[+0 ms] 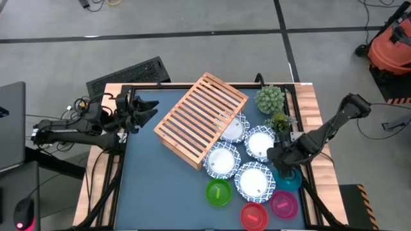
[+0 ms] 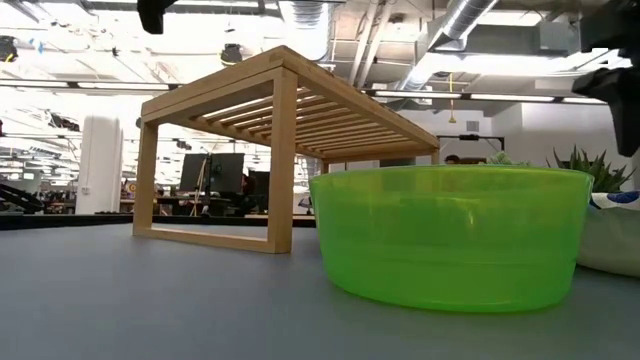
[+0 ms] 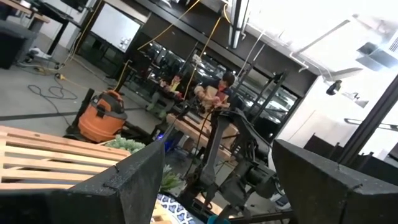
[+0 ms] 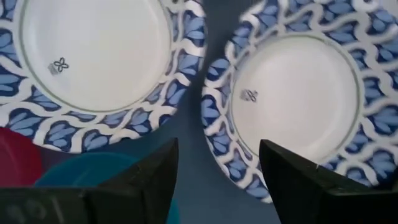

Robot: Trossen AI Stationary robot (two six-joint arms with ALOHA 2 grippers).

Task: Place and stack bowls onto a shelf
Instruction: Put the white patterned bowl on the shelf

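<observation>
The light-wood slatted shelf (image 1: 202, 119) stands on its legs at the table's middle; the low view shows it (image 2: 280, 130) from the side. Four white bowls with blue rims (image 1: 231, 127) (image 1: 260, 142) (image 1: 220, 160) (image 1: 255, 181) sit on the table to its right. Green (image 1: 218, 192), red (image 1: 254, 215), magenta (image 1: 283, 204) and teal (image 1: 287, 178) bowls sit by the near edge. My right gripper (image 1: 279, 157) hovers open above two white bowls (image 4: 93, 62) (image 4: 298, 99) and the teal bowl (image 4: 93, 168). My left gripper (image 1: 144, 109) waits open, raised left of the shelf.
Two potted plants (image 1: 270, 99) (image 1: 280, 122) stand at the far right of the table, behind the white bowls. The green bowl (image 2: 450, 235) fills the front of the low view. Bare blue tabletop (image 1: 154, 186) lies left of and in front of the shelf.
</observation>
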